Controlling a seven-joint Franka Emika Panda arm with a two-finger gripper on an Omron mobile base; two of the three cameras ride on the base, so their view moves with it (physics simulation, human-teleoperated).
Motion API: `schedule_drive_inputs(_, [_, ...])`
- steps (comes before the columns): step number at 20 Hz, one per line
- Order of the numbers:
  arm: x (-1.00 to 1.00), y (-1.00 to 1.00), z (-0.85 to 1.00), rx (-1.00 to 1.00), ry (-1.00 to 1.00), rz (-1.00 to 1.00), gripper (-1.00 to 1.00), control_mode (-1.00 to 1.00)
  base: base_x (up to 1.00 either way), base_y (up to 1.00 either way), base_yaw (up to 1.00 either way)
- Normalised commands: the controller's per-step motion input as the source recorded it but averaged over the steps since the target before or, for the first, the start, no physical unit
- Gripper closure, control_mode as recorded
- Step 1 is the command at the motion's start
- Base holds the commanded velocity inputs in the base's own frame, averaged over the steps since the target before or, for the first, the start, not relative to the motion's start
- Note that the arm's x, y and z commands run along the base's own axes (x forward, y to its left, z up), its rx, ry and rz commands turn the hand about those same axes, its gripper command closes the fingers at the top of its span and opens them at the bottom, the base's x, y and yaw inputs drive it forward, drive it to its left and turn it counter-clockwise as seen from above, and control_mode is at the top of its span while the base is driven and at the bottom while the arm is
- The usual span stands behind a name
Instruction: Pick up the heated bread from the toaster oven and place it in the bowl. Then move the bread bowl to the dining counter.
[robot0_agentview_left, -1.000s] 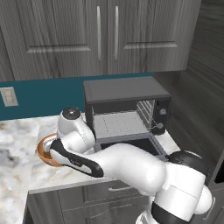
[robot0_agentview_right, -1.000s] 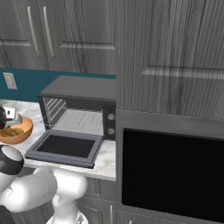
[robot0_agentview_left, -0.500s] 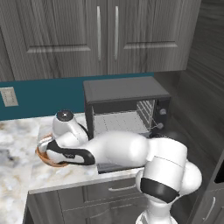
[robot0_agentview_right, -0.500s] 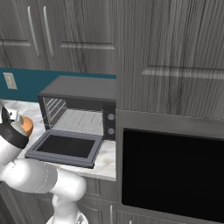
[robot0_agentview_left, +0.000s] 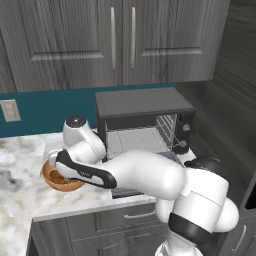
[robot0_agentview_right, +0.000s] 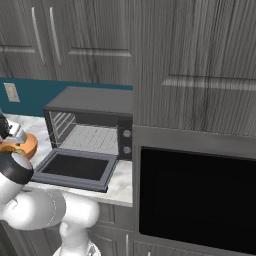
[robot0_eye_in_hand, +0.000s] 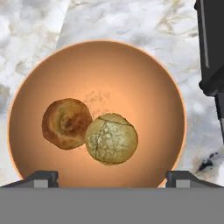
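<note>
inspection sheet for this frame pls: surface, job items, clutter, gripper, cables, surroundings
Surface: marble counter, bare around the bowl.
Job's things: bowl on the counter left of the toaster oven; bread roll inside it, touching a darker brown lump. Oven door down, rack bare.
Clutter: nothing seen.
Gripper: open above the bowl, holding nothing.
Cables: nothing seen.
Surroundings: grey cabinets, teal backsplash, wall outlet, built-in black oven.
</note>
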Motion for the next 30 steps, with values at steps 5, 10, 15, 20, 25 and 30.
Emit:
schedule_drive_inputs(5, [-0.01,-0.67,-0.16,0.14,0.11,-0.25,-1.0,-1.0,0.0,0.0,0.0])
schedule_drive_inputs(10, [-0.01,-0.23,-0.17,0.04,0.01,-0.18,-1.0,-1.0,0.0,0.0,0.0])
schedule_drive_inputs(15, [0.01,0.0,-0.35,0.0,0.0,-0.08,-1.0,-1.0,0.0,0.0,0.0])
schedule_drive_inputs(20, [0.14,0.01,-0.03,0.0,0.0,-0.06,-1.0,-1.0,0.0,0.0,0.0])
schedule_drive_inputs(25, [0.2,0.01,-0.07,0.0,0.0,-0.04,-1.0,-1.0,0.0,0.0,0.0])
schedule_drive_inputs(30, [0.25,0.12,-0.09,0.0,0.0,-0.01,-1.0,-1.0,0.0,0.0,0.0])
